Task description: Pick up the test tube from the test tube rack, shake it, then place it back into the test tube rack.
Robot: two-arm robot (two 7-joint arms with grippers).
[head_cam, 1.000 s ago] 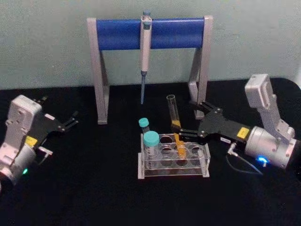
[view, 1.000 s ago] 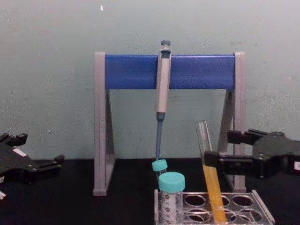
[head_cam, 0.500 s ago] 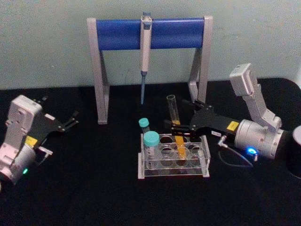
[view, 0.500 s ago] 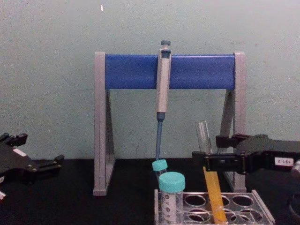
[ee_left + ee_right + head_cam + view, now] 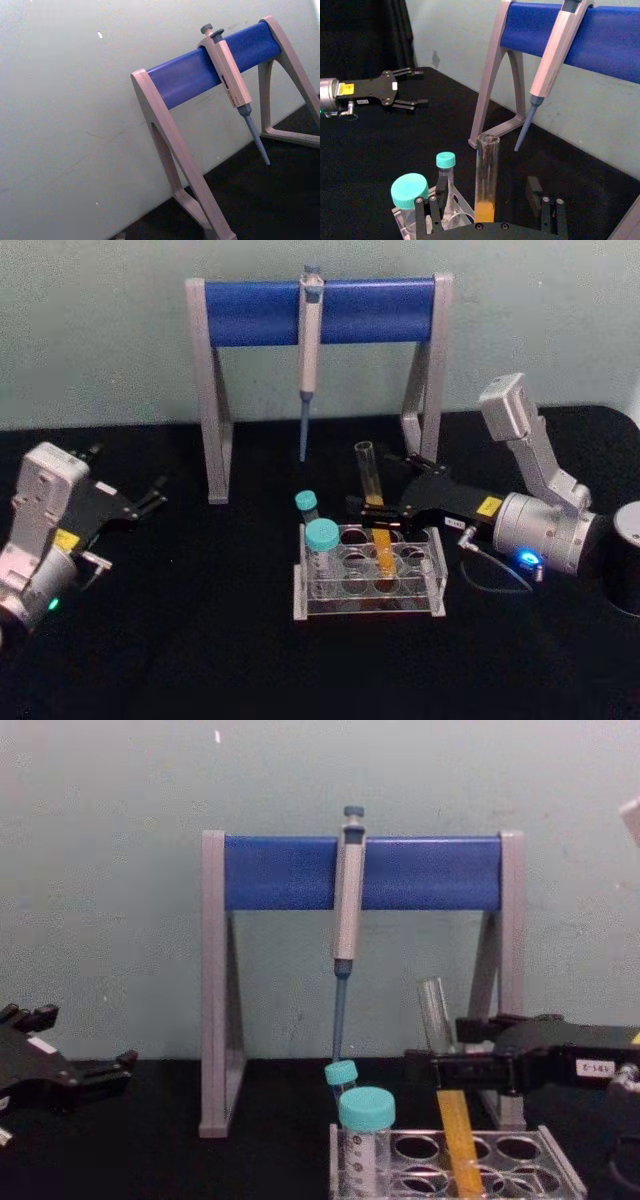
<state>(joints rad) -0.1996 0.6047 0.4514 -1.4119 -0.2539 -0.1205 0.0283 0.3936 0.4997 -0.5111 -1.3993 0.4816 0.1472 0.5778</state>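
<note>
Right gripper [image 5: 378, 488] is in from the right at the rack, fingers spread wide either side of the long slim clear glass test tube [image 5: 365, 462]. On my right wrist view I see gaps on both sides. The tube stands in the low clear plastic test tube rack [image 5: 370, 611], leaning slightly, with orange-yellow liquid in its lower part. Left gripper [image 5: 422, 87] sits parked far left over the black desk [image 5: 200, 650], fingers apart.

The tube [image 5: 367, 472] stands in the rack [image 5: 436, 595], between the right jaws, touching neither. The rack sits on the desk [image 5: 200, 640] just under them. Capped tubes [image 5: 321, 536] stand beside the tube, leftward. The stand [image 5: 320, 310], with a pipette [image 5: 309, 350] hanging on it, rises behind. The left jaws sit well apart, far left.
</note>
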